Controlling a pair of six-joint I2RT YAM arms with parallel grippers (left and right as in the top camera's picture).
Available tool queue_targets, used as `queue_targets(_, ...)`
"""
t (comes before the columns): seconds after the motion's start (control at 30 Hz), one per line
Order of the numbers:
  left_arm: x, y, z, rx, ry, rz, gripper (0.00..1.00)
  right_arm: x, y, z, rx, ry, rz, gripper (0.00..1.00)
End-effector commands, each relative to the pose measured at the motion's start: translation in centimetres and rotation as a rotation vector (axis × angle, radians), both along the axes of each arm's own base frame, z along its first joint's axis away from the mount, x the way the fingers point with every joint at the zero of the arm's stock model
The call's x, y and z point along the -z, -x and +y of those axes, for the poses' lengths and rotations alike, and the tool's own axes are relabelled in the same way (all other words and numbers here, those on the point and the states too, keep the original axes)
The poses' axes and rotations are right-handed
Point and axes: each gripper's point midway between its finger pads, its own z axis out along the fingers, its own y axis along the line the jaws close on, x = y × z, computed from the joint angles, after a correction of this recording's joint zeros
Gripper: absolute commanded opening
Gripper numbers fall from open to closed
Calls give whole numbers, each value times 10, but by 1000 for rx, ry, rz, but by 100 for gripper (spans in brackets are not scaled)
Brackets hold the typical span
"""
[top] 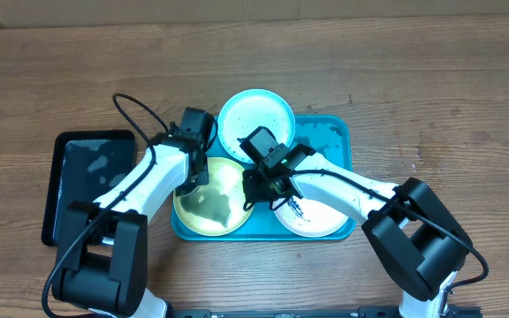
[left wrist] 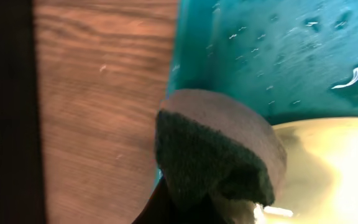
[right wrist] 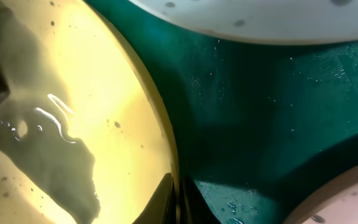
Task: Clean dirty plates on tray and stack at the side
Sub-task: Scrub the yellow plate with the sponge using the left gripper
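On wooden table, turquoise tray carried all three plates: light-blue-rimmed plate at far side, yellow-green plate near left, white plate near right. Left hand clamped on sponge, dark scouring face showing, at yellow-green plate's left edge by tray wall. Right hand pinched same plate's right rim. Murky dark smear lay in yellow-green plate; dark marks on white plate. Black tray sat just left of turquoise tray
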Motion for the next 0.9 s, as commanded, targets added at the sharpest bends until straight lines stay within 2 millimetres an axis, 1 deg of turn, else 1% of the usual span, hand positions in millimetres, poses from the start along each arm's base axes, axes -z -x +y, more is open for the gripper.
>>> queue_targets(0.0,-30,-22,34,-96,-144,-89,4,6,3,-11,-2,43,9,4)
queue_targets(0.07,-37,-26,23,-88,-80,-76,4,6,3,-11,-2,43,9,4)
queue_targets(0.1,-39,-26,14,-80,-28,-60,4,6,3,-11,-2,43,9,4)
queue_targets(0.2,-39,-19,-27,-17,207,21,4,6,2,-10,-2,40,7,4)
queue_targets(0.3,-35,-6,-68,55,436,101,4,6,1,-9,-1,37,3,4)
queue_targets(0.37,-33,5,-83,82,525,143,4,6,1,-9,-1,35,0,4)
queue_targets(0.47,-27,22,-93,76,595,205,4,5,0,-9,-1,34,-1,4)
queue_targets(0.6,-5,43,-82,57,543,257,4,5,0,-9,-2,34,0,4)
queue_targets(0.7,11,53,-67,44,466,270,4,5,1,-9,-2,34,0,4)
queue_targets(0.8,21,56,-41,-5,320,255,4,5,1,-9,-2,35,1,4)
queue_targets(0.87,21,52,-16,-53,180,216,4,6,1,-9,-2,36,2,4)
